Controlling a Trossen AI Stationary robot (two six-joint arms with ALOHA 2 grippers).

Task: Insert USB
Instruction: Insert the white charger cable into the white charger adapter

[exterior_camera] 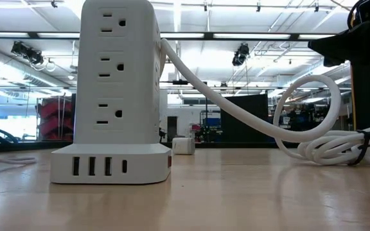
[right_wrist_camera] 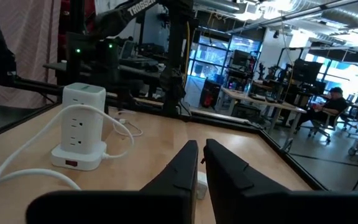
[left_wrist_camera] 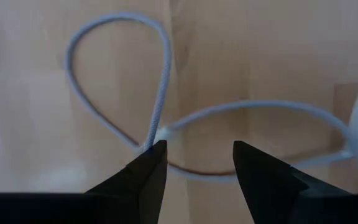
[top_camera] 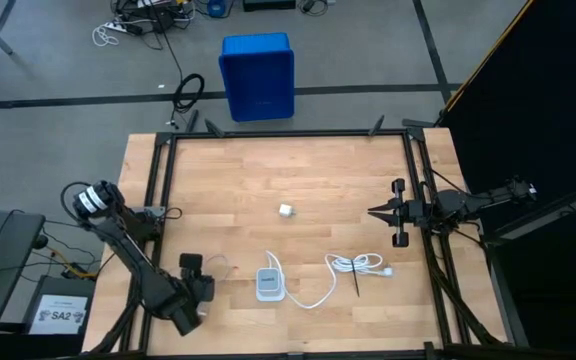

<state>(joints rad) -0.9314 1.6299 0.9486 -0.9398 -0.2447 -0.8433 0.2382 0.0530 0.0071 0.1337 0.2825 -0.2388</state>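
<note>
My left gripper [left_wrist_camera: 194, 163] is hovering with its fingers spread apart right over the USB cable [left_wrist_camera: 157, 106], which is lying on the wooden table [top_camera: 298, 170] near its front edge, just left of the power strip tower [top_camera: 268, 284]. The thin cable is looping and crossing itself under my fingertips, so I cannot tell which way its plug ends are pointing. My right gripper [top_camera: 375, 211] is waiting by the table's right edge, fingers pressed nearly together on nothing, pointing toward the small white charger block [top_camera: 286, 211].

White power tower [top_camera: 267, 284], bundled cord [top_camera: 356, 265], small charger block [top_camera: 285, 211], blue bin [top_camera: 258, 76]
</note>
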